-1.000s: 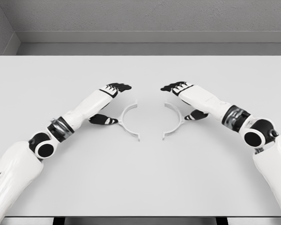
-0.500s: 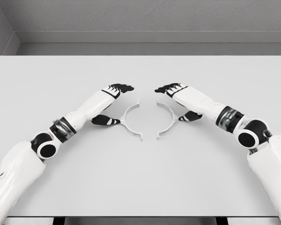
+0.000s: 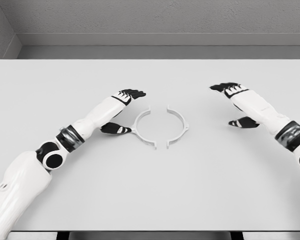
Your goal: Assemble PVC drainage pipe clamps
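Note:
Two white half-ring clamp pieces lie on the table, facing each other with a small gap between their ends. The left half [image 3: 140, 129] curves open to the right; the right half [image 3: 179, 126] curves open to the left. My left hand [image 3: 124, 111] sits just left of the left half, thumb touching its outer tab and fingers spread above it, open. Off to the right, my right hand [image 3: 235, 105] hovers well away from the right half, fingers relaxed and holding nothing.
The white table [image 3: 150, 190] stretches wide to the front and sides. A grey wall [image 3: 150, 20] stands behind its far edge.
The two halves have come closer together, nearly forming a ring. My right hand let go of the right half and pulled back to the right. My left hand nudged slightly right.

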Controlling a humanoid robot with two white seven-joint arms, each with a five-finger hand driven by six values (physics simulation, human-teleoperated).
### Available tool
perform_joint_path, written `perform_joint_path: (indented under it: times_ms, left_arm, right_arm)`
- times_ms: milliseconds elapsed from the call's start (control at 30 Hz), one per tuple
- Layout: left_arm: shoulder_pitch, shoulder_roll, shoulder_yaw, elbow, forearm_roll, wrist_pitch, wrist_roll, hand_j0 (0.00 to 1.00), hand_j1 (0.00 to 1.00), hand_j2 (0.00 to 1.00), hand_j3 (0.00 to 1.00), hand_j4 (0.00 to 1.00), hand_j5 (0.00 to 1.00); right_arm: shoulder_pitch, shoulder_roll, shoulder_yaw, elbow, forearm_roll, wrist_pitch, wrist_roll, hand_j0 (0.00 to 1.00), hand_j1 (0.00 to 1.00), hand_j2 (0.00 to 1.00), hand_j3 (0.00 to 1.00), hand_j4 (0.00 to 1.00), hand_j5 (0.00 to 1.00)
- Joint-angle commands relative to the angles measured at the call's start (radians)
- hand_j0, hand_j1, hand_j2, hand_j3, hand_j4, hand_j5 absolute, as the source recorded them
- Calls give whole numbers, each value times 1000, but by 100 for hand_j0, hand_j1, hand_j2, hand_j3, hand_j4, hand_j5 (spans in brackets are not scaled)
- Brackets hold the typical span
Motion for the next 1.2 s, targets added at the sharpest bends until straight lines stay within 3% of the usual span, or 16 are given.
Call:
perform_joint_path:
  times_ms: [0,100,167,200,700,733,1167]
  left_arm:
    - [0,-10,0,0,4,0,0,100,100,100,100,100,100]
    - [0,-13,0,0,-8,0,0,100,100,100,100,100,100]
    - [0,-15,0,0,-8,0,0,100,100,100,100,100,100]
    - [0,-18,0,0,-8,0,2,100,100,100,100,100,100]
    - [0,-30,0,0,-10,0,0,100,100,100,100,100,100]
    - [-5,-24,8,8,-4,0,0,100,100,100,100,100,100]
    - [-14,-27,8,26,-7,0,0,100,100,100,100,100,100]
  right_arm:
    - [2,2,-161,-52,-82,-49,7,100,100,100,100,100,100]
    - [5,2,-164,-52,-90,-49,18,100,100,100,100,100,100]
    - [-3,2,-166,-53,-91,-49,165,100,100,100,100,100,100]
    - [-9,2,-166,-53,-91,-49,190,100,100,100,100,100,100]
    - [2,-3,-167,-55,-93,-49,190,100,100,100,100,100,100]
    - [5,0,-164,-110,-91,-49,190,100,100,100,100,100,100]
    - [5,-4,-166,-99,-90,-49,190,100,100,100,100,100,100]
